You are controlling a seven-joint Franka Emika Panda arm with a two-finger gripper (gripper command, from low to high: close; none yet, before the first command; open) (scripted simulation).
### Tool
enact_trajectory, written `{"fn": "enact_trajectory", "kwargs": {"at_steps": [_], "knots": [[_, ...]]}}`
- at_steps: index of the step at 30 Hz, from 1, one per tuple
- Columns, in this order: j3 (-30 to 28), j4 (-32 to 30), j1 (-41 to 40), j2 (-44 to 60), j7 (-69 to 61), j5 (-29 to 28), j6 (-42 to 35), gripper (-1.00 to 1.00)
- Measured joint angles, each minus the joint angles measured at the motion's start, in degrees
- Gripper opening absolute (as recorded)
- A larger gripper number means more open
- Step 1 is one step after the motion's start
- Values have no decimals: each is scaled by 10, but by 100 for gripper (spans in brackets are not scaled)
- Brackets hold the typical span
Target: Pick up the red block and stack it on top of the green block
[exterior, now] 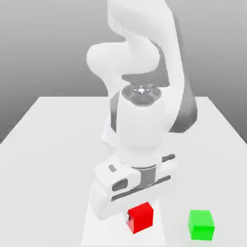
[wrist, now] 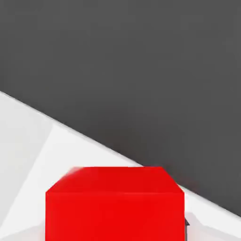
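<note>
While the white robot hand sits low over the small, matte, bright red cube (exterior: pixel 140 217), the step in hand looks like the grasp or the first lift. The pincer (exterior: pixel 136 215) is hidden behind the hand's body in the exterior view, so I cannot tell whether it is open or closed on the cube. To do this step well, the cube should sit centred and square in the grip before any rise. The lift should go straight up until there is enough height to pass over the small, matte, bright green cube (exterior: pixel 201 224). That cube rests on the white bench (exterior: pixel 43 154), apart from the red one, toward the exterior view's right. The red cube lies near the bench's front edge, just under the hand. Its faces are flat, plain and sharp-edged, the top face paler than the sides. In the hand view it (wrist: pixel 115 204) looms close.
</note>
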Motion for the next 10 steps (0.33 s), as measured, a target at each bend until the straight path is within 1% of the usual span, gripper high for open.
{"fn": "enact_trajectory", "kwargs": {"at_steps": [3,6,7,10], "knots": [[41,5,43,-11,-6,-18,-15,-100],[46,9,58,37,-1,-33,29,-100],[44,10,61,57,2,-37,47,100],[44,10,61,57,2,-37,47,100]]}}
